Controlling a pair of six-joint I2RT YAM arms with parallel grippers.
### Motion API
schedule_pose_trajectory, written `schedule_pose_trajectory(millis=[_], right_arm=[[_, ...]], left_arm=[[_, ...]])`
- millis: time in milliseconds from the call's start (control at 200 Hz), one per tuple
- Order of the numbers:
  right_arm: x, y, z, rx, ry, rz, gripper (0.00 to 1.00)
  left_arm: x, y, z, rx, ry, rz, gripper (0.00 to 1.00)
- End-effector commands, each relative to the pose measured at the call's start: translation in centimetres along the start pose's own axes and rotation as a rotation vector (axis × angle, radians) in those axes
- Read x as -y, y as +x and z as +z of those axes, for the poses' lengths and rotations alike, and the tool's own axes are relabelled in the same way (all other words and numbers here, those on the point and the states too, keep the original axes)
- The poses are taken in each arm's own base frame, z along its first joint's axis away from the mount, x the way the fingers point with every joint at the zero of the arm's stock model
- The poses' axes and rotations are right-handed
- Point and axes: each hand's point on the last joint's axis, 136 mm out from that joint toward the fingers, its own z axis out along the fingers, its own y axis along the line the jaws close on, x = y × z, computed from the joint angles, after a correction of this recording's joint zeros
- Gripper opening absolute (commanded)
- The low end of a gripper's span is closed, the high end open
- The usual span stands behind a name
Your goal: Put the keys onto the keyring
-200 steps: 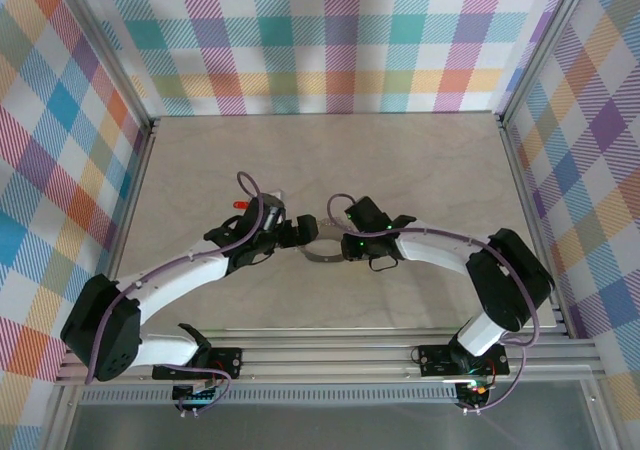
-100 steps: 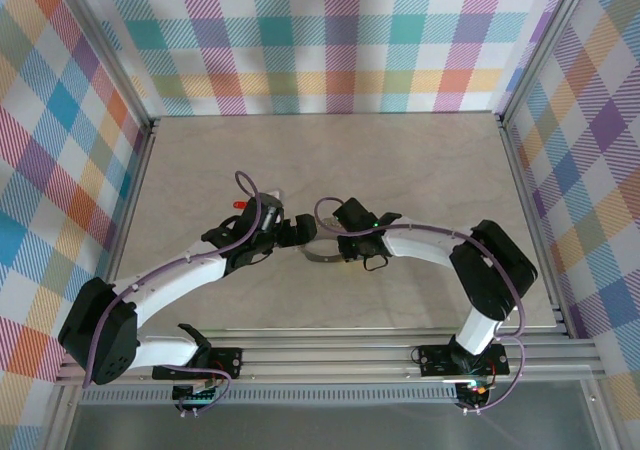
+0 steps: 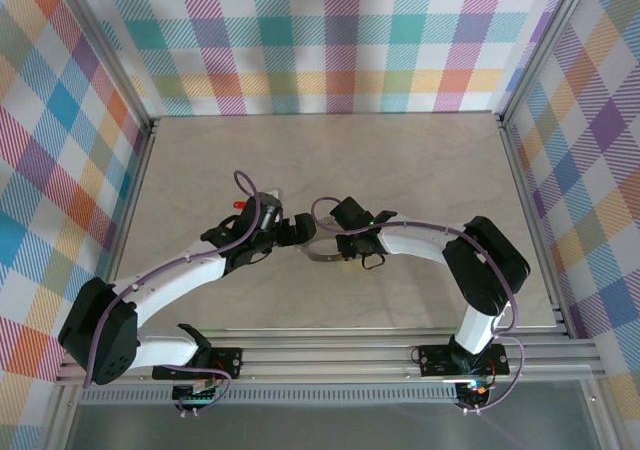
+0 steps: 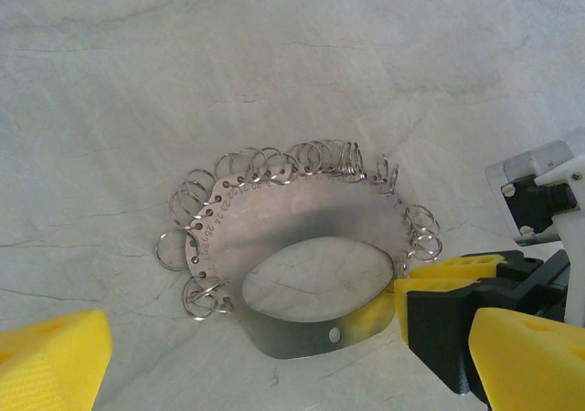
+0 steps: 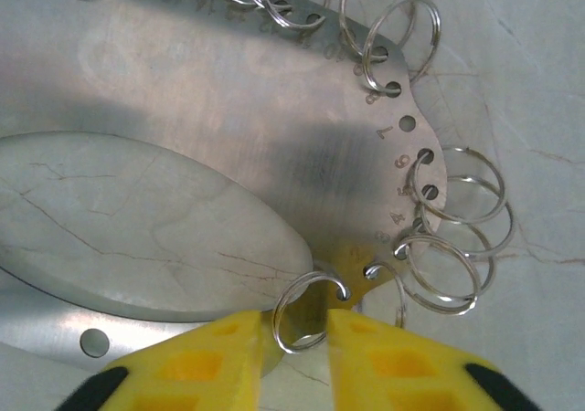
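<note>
Small red part is showing on left gripper. Left gripper (image 4: 292, 347) is hovering spread wide over keyring (image 4: 302, 215), a flat ringed plate. Right gripper (image 5: 294, 338) is pinching one split ring (image 5: 306, 312) at the plate's edge.

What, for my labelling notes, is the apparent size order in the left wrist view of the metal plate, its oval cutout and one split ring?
1. metal plate
2. oval cutout
3. split ring, at the plate's left edge
All sit at about the same distance, so nearness hardly skews this.
</note>
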Motion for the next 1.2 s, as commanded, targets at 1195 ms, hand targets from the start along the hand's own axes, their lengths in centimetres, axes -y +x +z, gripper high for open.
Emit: schedule_pose_trajectory(millis=[1195], right_arm=[[0.9, -0.2, -0.4, -0.003, 0.082, -0.025, 0.19]], left_arm=[[0.1, -0.1, 0.1, 0.004, 0.029, -0.01, 1.0]])
